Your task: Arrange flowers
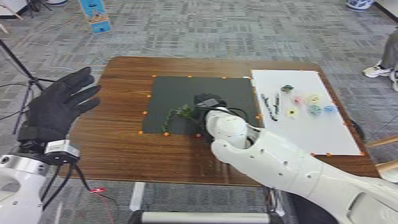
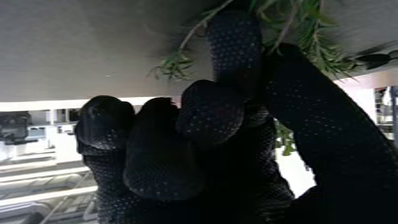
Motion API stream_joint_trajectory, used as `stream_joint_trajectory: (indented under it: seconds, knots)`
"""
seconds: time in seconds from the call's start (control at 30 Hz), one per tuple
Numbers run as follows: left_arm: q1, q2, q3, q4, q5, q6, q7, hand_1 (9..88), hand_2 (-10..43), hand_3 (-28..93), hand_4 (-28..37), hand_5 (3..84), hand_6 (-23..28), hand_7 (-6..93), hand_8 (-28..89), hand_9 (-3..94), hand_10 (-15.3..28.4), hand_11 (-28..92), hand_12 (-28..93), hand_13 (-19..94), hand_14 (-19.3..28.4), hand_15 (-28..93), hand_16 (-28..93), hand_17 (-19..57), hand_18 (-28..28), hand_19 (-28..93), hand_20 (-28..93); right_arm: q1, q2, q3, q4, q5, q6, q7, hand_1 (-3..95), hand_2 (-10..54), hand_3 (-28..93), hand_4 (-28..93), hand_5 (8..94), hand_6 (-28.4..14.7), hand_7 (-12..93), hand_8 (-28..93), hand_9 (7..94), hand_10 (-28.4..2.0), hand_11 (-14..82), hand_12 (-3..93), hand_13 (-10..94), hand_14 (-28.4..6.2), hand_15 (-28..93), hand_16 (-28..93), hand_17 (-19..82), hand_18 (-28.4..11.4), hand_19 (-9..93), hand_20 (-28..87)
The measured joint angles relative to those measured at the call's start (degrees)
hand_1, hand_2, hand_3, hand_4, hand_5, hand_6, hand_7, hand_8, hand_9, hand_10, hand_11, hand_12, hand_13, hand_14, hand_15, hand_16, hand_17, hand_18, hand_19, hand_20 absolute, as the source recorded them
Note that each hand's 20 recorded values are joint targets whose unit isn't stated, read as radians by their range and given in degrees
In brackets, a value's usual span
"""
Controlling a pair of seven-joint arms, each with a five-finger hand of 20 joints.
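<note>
- Left of the black mat (image 1: 191, 89), your left hand (image 1: 49, 107) is raised, fingers loosely straight, likely leaving the other arm working room.
- Over the mat, your right hand (image 1: 204, 97) pinches a green sprig (image 1: 185, 111) between thumb and finger, probably to control it without crushing leaves.
- Right of the mat, flowers (image 1: 313, 99) lie spread on a white sheet (image 1: 311, 137), presumably for picking singly.

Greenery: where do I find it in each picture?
Head view: the greenery is on the dark mat, just left of the right hand.
Right wrist view: around the tips of the foremost finger and the thumb.
Shared landmark: the black-gloved right hand.
</note>
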Motion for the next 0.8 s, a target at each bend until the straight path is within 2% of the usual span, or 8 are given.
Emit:
stream_joint_trajectory:
  seconds: [0.03, 0.07, 0.13, 0.43, 0.63, 0.8]
  knots:
    - [0.0, 0.0, 0.0, 0.0, 0.0, 0.0, -0.03, 19.3, -5.4, 71, -28.3, 27.1, 3.1, 20.2, -10, 23.2, 10.6, 22, 15, 21, 12.8, 23, 2, -11.8, 22.0, 40, 7, -0.1, 0.1, 0.3, -0.2, 0.1, -0.3, -0.1, 32.0, -3.5, 81, -16, 84.7, 2.2, 39, 17, 84.4, -9.4, 58.8, 48.0, 80, -8.9, 83, 43, 44, -23.8, 93, 50]
    - [0.0, 0.0, 0.0, 0.0, 0.0, 0.0, -0.05, 19.3, -5.4, 71, -28.3, 27.1, 3.1, 20.2, -10, 23.2, 10.6, 22, 15, 21, 12.8, 23, 2, -11.8, 22.0, 40, 7, -0.3, 0.2, 0.5, -0.3, 0.1, -0.6, -0.2, 29.2, -4.0, 81, -17, 85.4, 2.1, 41, 1, 84.5, -9.4, 58.8, 48.0, 80, -8.7, 83, 43, 44, -23.8, 93, 50]
    - [0.0, 0.0, 0.0, 0.02, 0.0, 0.0, -0.11, 19.3, -5.4, 71, -28.3, 27.1, 3.1, 20.2, -10, 23.3, 10.6, 22, 15, 21, 12.8, 23, 2, -11.8, 22.0, 40, 7, -0.5, 0.3, 0.9, -0.7, 0.2, -1.2, -0.2, 26.6, -4.0, 80, -18, 86.4, 2.0, 40, -6, 84.6, -9.3, 58.7, 48.1, 80, -8.7, 83, 43, 44, -23.9, 93, 50]
    - [0.0, 0.0, 0.0, 0.02, 0.0, -0.05, -0.26, 19.2, -5.4, 71, -28.3, 27.1, 3.0, 20.3, -10, 23.5, 10.8, 22, 15, 21, 12.9, 24, 2, -11.8, 22.0, 40, 7, -1.6, 0.8, 4.6, -3.1, 2.7, -5.5, -1.2, 16.4, -1.6, 73, -24, 82.9, 0.2, 35, -7, 82.5, -10.5, 57.7, 48.6, 78, -9.8, 82, 43, 42, -24.2, 93, 48]
    - [0.1, -0.02, -0.09, 0.01, 0.0, -0.05, -0.31, 19.2, -5.4, 71, -28.3, 27.1, 3.0, 20.4, -11, 23.6, 10.8, 22, 15, 21, 12.9, 24, 2, -11.9, 22.0, 40, 7, -3.9, 1.5, 7.7, -5.3, 5.7, -6.0, -1.9, 13.2, 1.8, 71, -24, 78.0, -2.1, 27, -7, 82.0, -10.5, 57.5, 47.6, 78, -9.5, 81, 43, 42, -24.1, 93, 47]
    - [0.4, -0.23, -0.34, -0.04, -0.01, -0.05, -0.46, 19.3, -5.4, 71, -28.3, 27.1, 3.0, 20.5, -11, 23.6, 10.8, 22, 15, 21, 12.8, 24, 2, -11.9, 22.0, 40, 7, -6.8, 2.9, 10.2, -9.4, 4.4, -5.3, -2.3, 11.0, 3.1, 69, -24, 75.0, -3.1, 21, -7, 83.8, -10.1, 55.5, 45.7, 79, -8.6, 80, 42, 44, -23.9, 93, 47]
